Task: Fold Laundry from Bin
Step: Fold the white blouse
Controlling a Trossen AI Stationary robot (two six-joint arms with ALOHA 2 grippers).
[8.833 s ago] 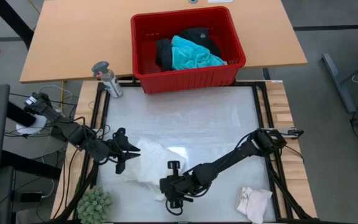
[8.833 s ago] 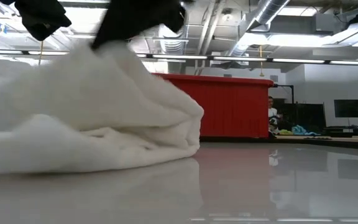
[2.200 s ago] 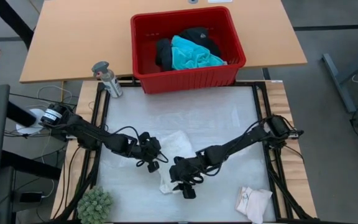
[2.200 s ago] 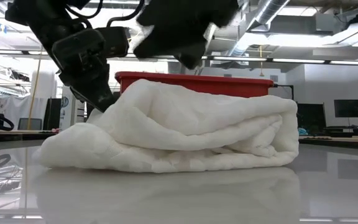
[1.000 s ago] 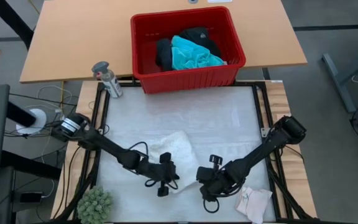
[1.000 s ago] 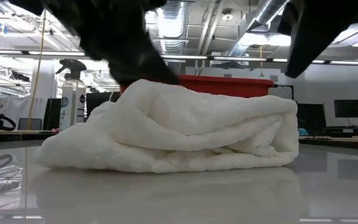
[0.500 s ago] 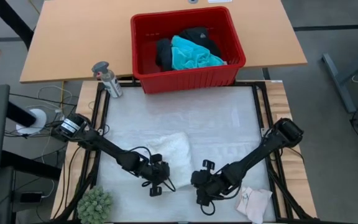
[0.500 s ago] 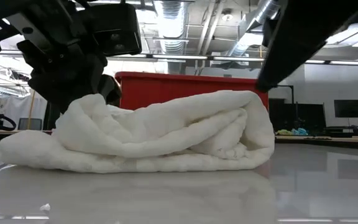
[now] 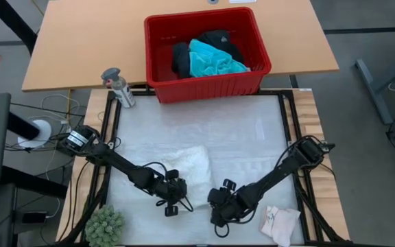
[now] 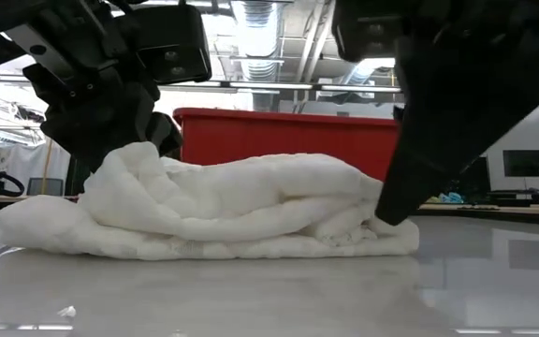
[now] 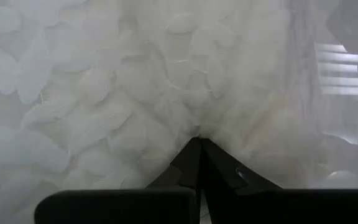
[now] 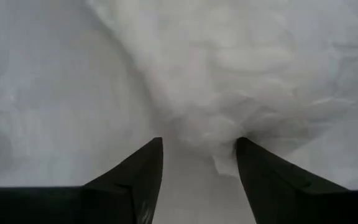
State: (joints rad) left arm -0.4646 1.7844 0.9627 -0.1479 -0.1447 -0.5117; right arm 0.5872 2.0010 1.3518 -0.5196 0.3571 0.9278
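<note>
Down at the near end of the bench (image 9: 252,137), both arms crowd in on the white lacy top (image 9: 192,168), which lies bunched in a low, folded heap on the pale work surface. The left end effector (image 9: 173,194) sits at the heap's near-left corner, its fingers pressed together on a pinch of the white fabric; the left wrist view shows the two dark tips meeting right in the cloth (image 11: 197,149). The right end effector (image 9: 219,202) is just off the heap's near-right corner, fingers spread, with a fold of the top lying in the gap between them but not clamped; one finger (image 12: 135,177) is clearly apart from the other in the right wrist view. From bench level the top (image 10: 223,215) reads as a long, rumpled roll, the left arm looming over one end and the right arm's dark bulk over the other.

Further back, the red bin (image 9: 208,51) stands on the wooden tabletop beyond the work surface, holding the turquoise shirt (image 9: 214,60) and black clothing (image 9: 180,58). A small pale piece (image 9: 282,223) lies at the near-right corner of the bench, well apart from the top. A spray bottle (image 9: 118,86) stands left of the bin, and a small green plant (image 9: 103,226) sits at the near-left corner.
</note>
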